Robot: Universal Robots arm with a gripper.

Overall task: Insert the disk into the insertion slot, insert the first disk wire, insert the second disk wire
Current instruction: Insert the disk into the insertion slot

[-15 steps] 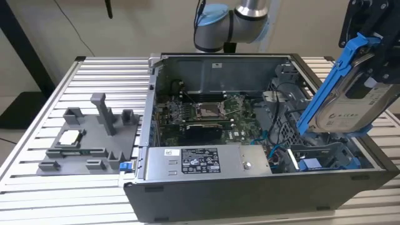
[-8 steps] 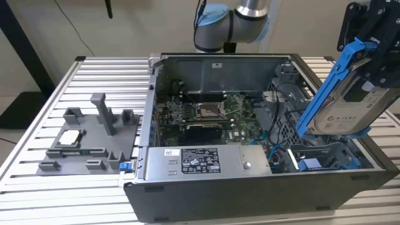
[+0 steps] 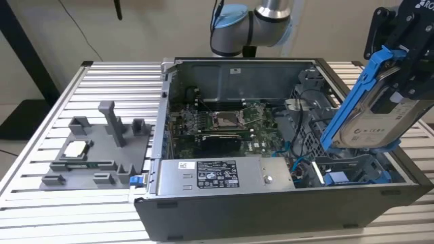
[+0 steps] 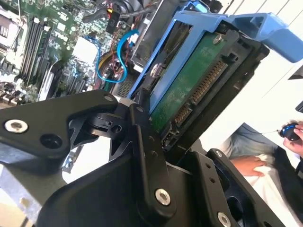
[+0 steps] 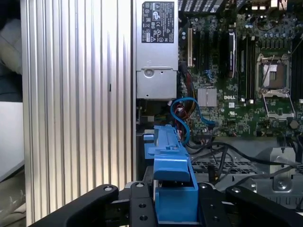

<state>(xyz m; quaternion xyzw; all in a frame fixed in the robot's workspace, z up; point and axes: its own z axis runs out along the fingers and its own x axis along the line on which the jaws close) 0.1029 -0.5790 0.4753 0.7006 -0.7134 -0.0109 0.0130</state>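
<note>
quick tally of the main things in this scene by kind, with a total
disk, held in the gripper: 1
gripper: 1
drive slot: 1
computer case, lid off: 1
power-supply box: 1
grey parts holder beside the case: 1
total: 6
</note>
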